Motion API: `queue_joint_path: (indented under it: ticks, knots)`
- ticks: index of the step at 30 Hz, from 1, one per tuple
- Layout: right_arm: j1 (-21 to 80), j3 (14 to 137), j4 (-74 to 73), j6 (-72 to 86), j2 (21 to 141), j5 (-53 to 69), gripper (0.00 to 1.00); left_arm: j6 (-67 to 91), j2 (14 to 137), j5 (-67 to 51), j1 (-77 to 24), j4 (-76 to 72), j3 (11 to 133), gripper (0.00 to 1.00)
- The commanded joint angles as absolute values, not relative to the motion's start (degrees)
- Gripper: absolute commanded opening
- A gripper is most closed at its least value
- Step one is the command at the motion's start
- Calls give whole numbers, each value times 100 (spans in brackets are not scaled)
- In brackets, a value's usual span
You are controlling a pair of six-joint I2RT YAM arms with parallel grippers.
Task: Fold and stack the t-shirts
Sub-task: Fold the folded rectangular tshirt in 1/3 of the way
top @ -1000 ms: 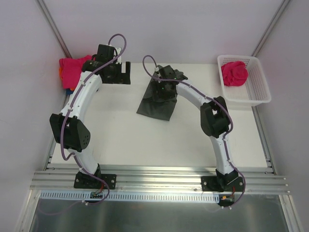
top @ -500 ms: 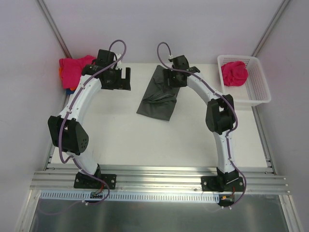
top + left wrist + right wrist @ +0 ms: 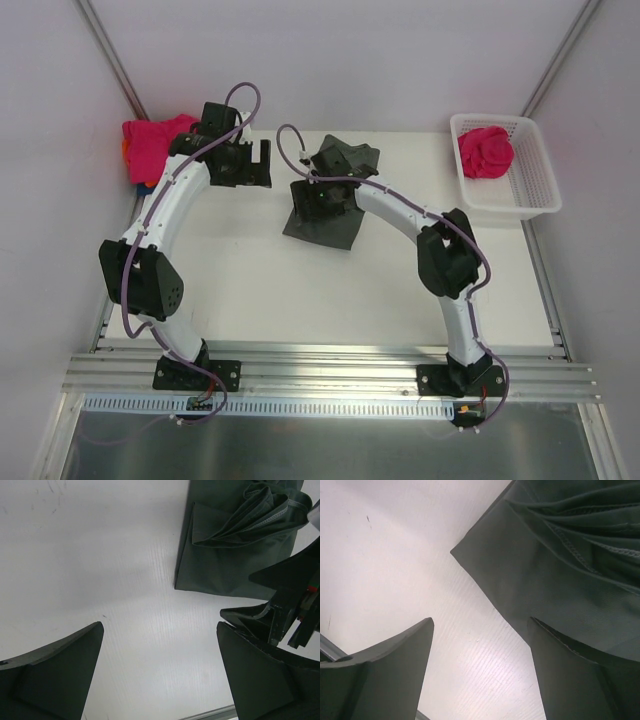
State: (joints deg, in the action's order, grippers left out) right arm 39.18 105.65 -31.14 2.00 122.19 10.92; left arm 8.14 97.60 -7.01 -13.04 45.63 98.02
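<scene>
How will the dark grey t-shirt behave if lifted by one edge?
Likely floppy: the dark grey t-shirt lies in soft bunched folds, so it should sag from a single grip point. Its loose folds would probably fall open when lifted. Pushed across the smooth table, it would likely wrinkle rather than slide as one piece.

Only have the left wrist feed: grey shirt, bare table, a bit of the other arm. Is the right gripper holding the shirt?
Observer: No. The right gripper is open, straddling the dark grey shirt's edge.
Operator: Other shirts out?
Observer: A pink shirt lies bunched in the white basket, far right.
Operator: And the stack?
Observer: Far-left corner: a pink pile with orange and blue showing beneath.
</scene>
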Motion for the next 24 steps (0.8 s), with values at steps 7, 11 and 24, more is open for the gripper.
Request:
queue_joint_path:
  ticks: [7,11,24]
  knots:
    - [3903,10599,-3138,492,12339,1257,80,888,9343,-765,-1274,4544,9879,98]
    - [3859,11187,-3182,317,12936,1134,80,870,9167,-756,-1257,4553,9686,99]
    - [3218,12480,-3173,44,13755,352,82,861,9070,-791,-1028,4579,9448,99]
